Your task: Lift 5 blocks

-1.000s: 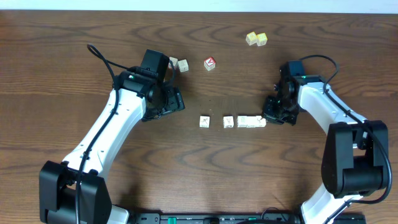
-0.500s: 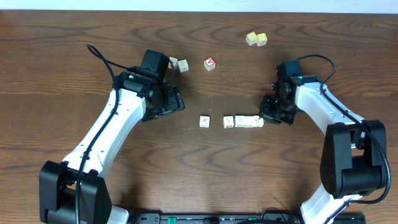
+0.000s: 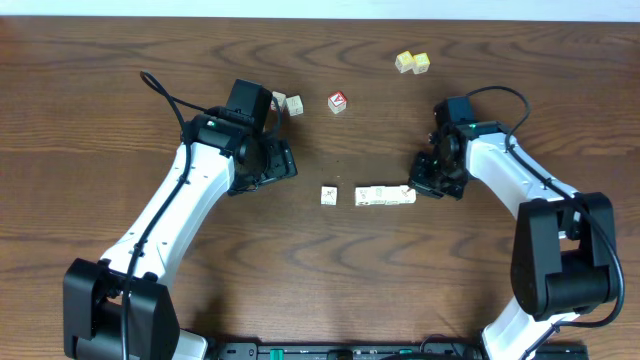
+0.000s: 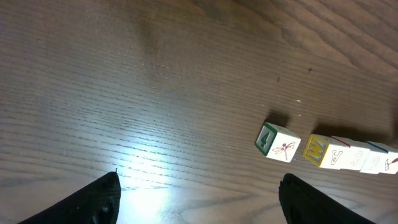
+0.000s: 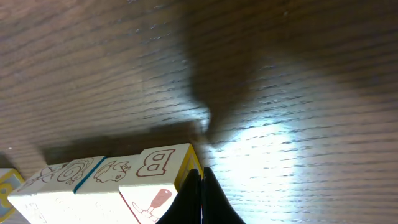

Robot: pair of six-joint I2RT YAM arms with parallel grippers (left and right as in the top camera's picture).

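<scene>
The right gripper (image 5: 196, 193) is seen fully closed, its fingers pinched to a single point, and nothing is held in it. That point is set against the right end of the row of blocks (image 3: 385, 196), touching the end cube marked with a B. The cubes of the row lie face to face on the worktop (image 3: 120, 60); how many there are cannot be counted with certainty. A single block (image 3: 328, 195) is found just beside the left end of the row, with a small gap between.

The step in hand is judged to be the gathering of the blocks into one line, with the closed gripper used as a pusher. For the next move, the gap to the single block would have to be closed by a push straight along the row, so that no cube is skewed out of line.

The left gripper (image 4: 199, 202) is held wide open and empty, above bare wood well to the left of the row. A red-faced cube (image 3: 338, 101) and two yellow cubes (image 3: 412, 62) are left lying well behind the row.
</scene>
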